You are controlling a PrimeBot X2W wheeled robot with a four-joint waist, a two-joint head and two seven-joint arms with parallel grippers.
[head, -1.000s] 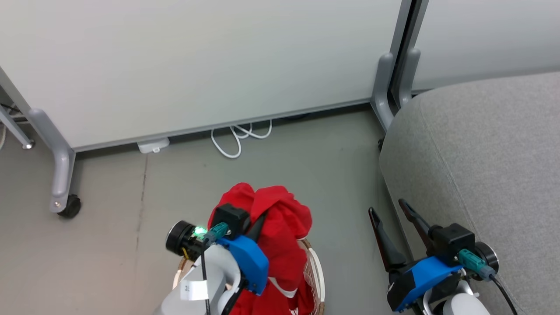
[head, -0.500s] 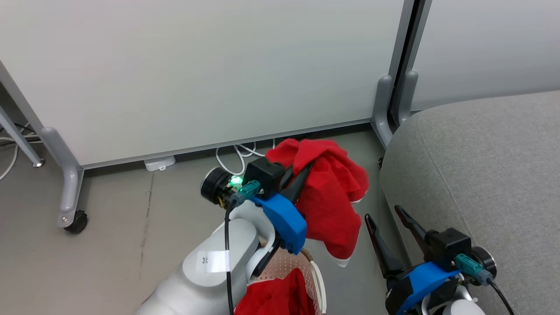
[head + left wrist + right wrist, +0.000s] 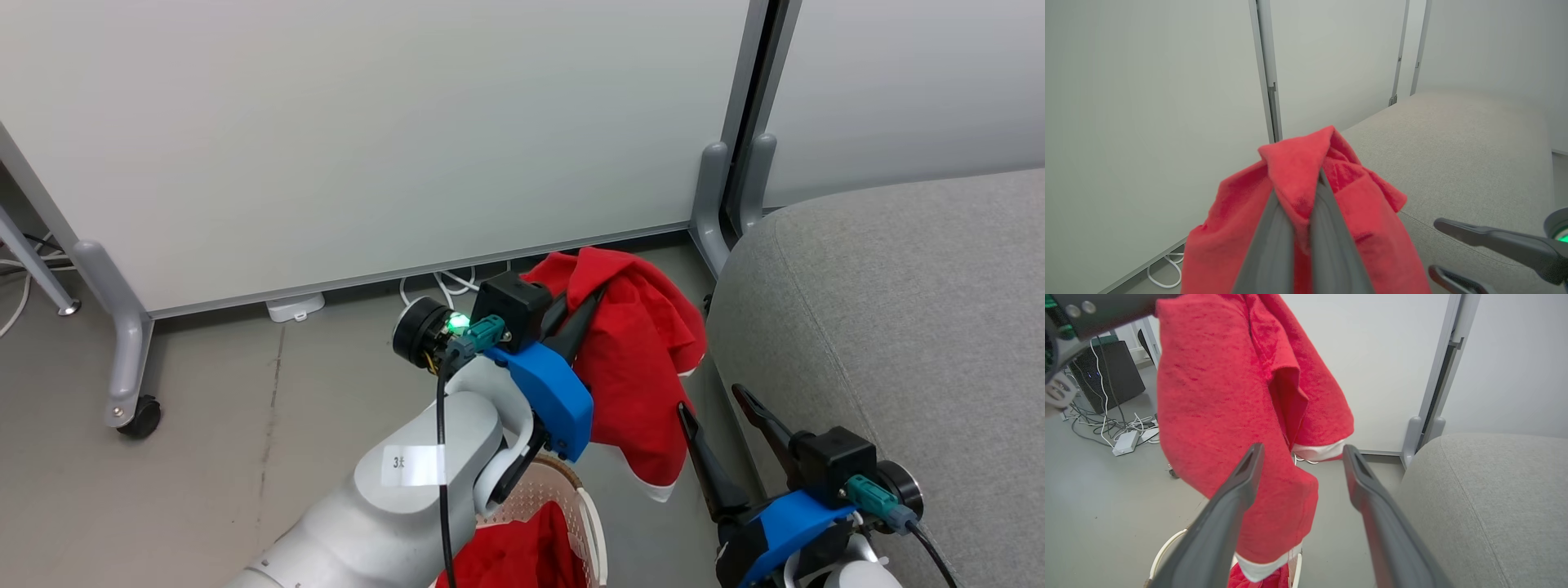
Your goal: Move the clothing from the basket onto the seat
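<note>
While the white partition panel (image 3: 367,122) takes the whole upper half of the head view, the seat (image 3: 898,310) fills the right side: grey cushion, bare top, rounded edge facing frame centre. Grey floor (image 3: 204,392) sits lower left.

The held garment (image 3: 645,384), red with white trim, hangs at frame centre, off the floor. It is just beside the seat's left edge, not over the cushion yet. The basket (image 3: 535,494) is at bottom centre, partly behind the left forearm, with the second garment (image 3: 522,551) bunched inside.

The left gripper (image 3: 584,298) is clamped on a top fold of the held garment. The left wrist view shows both fingers (image 3: 1331,237) pinched together, with cloth between and draped over them. The right gripper (image 3: 710,400), lower right, has its fingers spread and grasps nothing. It sits near the hanging hem, next to the seat edge. A white cable loop (image 3: 445,286) lies at the panel's foot, upper centre.

Handling, my guess: the cloth is light, soft and limp, so it drapes and swings, and nothing is fragile. 1 pinch on a thick fold looks like enough. Take bunched fabric, not a thin hem, which could slip. The hanging tail may drag on the seat edge, so the carry needs height. Roughly 1 of 2 garments is midway and the other is untouched.
</note>
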